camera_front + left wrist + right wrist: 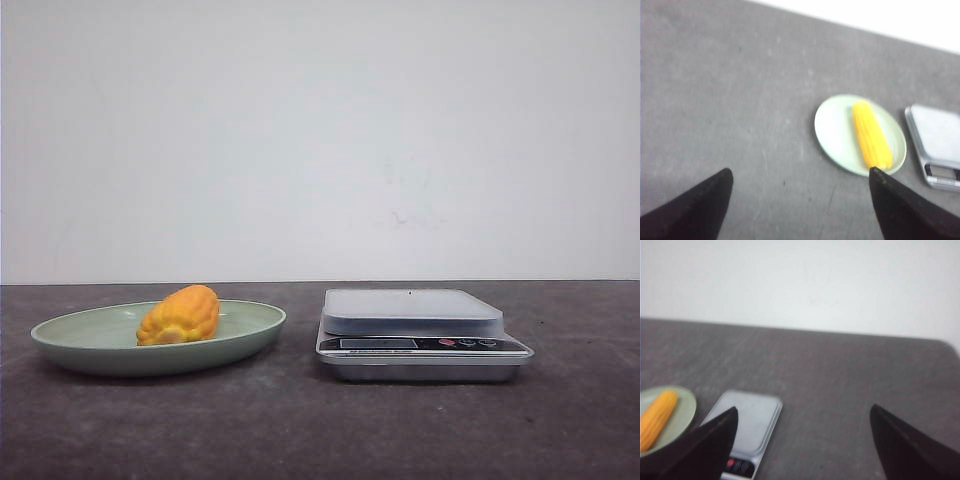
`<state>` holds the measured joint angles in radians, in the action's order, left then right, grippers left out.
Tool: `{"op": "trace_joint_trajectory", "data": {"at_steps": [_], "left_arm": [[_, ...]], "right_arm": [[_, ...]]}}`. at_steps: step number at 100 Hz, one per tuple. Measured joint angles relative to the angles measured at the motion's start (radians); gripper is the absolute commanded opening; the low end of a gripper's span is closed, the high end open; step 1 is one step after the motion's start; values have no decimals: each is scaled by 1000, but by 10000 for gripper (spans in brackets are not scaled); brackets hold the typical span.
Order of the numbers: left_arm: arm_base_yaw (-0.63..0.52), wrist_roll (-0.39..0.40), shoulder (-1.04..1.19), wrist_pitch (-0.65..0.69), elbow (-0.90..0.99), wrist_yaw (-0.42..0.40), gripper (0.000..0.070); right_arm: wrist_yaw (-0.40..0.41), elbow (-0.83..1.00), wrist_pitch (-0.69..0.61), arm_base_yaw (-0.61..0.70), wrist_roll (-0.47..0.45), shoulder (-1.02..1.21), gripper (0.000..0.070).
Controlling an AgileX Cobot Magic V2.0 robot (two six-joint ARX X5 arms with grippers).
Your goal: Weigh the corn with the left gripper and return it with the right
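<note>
The dark grey counter (300,430) fills the foreground of the front view, bare and slightly mottled. Farther back on it, to the left, sits a shallow pale green plate (70,345), and the corn (180,316) lies in it on its side, right of the plate's middle, with its paler blunt end turned toward the camera's left. Just beside the plate, to the right and apart from it, stands a small kitchen scale (420,345) with a pale flat platform and a row of buttons on its front edge; nothing rests on the platform. Behind everything rises a plain white wall (320,140). Neither arm shows in the front view. In the left wrist view the left gripper (800,200) hangs above the counter with its jaws spread wide, holding nothing. In the right wrist view the right gripper (802,435) is likewise spread wide and empty, over the counter near the scale.
</note>
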<state>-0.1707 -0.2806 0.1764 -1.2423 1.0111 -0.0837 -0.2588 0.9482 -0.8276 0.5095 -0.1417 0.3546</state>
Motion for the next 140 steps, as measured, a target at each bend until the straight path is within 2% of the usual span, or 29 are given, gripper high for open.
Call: {"op": "trace_joint_trajectory", "data": {"at_steps": [5, 13, 18, 24, 28, 52, 140], "left_arm": [[0, 0, -21, 12, 0, -10, 447], [0, 1, -64, 30, -6, -21, 316], [0, 1, -93, 37, -15, -22, 231], [0, 2, -119, 38, -25, -22, 84], [0, 2, -127, 38, -32, -22, 0], [0, 6, -128, 35, -87, -22, 0], [0, 4, -128, 57, -87, -22, 0]], "right_arm": [[12, -31, 14, 0, -6, 0, 482], [22, -72, 51, 0, -18, 0, 334], [23, -90, 79, 0, -22, 0, 204], [23, -103, 113, 0, -24, 0, 0], [23, -108, 123, 0, -24, 0, 4], [23, -114, 137, 0, -23, 0, 4], [23, -114, 136, 0, -23, 0, 4]]}}
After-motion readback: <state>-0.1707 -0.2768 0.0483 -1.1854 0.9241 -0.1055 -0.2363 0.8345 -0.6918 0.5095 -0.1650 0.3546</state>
